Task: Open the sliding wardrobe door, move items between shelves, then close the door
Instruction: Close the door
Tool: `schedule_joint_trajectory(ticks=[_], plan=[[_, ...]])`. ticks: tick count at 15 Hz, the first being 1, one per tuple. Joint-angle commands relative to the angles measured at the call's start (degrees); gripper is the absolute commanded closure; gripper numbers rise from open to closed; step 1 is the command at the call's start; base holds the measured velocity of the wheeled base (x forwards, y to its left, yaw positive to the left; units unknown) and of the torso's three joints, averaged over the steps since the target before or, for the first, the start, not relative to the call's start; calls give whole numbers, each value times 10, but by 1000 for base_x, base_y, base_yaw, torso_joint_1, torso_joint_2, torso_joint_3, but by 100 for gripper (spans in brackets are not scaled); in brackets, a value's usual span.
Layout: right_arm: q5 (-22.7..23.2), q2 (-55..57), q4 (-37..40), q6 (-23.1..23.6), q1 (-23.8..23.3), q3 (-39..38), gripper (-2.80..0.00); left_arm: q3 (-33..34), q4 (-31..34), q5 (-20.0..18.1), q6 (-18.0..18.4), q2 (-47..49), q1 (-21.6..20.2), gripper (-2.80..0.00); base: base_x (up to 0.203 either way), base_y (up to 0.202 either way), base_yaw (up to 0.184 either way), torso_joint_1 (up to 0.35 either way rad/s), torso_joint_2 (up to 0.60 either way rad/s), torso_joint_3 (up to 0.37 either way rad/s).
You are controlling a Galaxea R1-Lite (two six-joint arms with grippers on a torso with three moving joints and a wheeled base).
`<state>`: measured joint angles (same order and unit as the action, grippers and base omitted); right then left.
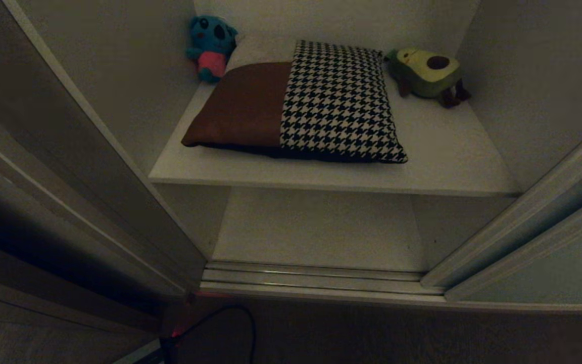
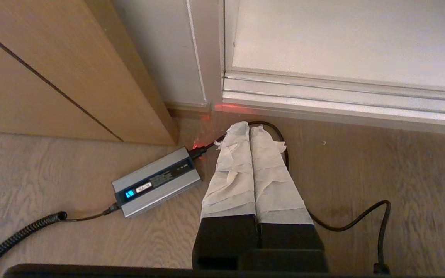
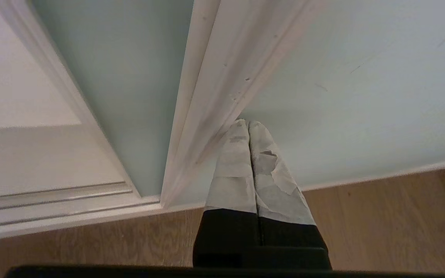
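Wardrobe open. Soft houndstooth-and-brown cushion (image 1: 296, 103) lies flat on smooth shelf (image 1: 442, 162). Right tool (image 3: 247, 122), taped fingers together, tips against door (image 3: 361, 77) frame. Left tool (image 2: 248, 126) closed above wood floor.

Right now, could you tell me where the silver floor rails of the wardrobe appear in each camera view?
Head view: the floor rails run across the lower middle, below the shelf holding the cushion.
Left wrist view: they cross the upper right, beyond the shut left end effector.
Right wrist view: they lie at the lower left, beside the sliding wardrobe door.
Shared landmark: the wood-grain floor bordering the rails.
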<state>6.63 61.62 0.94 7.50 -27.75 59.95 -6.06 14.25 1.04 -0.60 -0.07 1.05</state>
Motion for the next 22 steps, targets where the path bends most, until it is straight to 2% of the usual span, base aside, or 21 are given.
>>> schedule_joint_trajectory(ticks=[1,5,9,16,20,22], plan=[[1,9,-11,2,1,11,0,0,1,0,0,0,0,0,0,0,0,0,0,0],[12,6,-13,3,-3,21,0,0,1,0,0,0,0,0,0,0,0,0,0,0],[11,-40,8,10,-3,-6,0,0,1,0,0,0,0,0,0,0,0,0,0,0],[32,-2,4,9,-67,9,0,1,1,0,0,0,0,0,0,0,0,0,0,0],[38,9,4,4,-62,7,0,0,1,0,0,0,0,0,0,0,0,0,0,0],[38,15,3,2,-32,12,0,0,1,0,0,0,0,0,0,0,0,0,0,0]])
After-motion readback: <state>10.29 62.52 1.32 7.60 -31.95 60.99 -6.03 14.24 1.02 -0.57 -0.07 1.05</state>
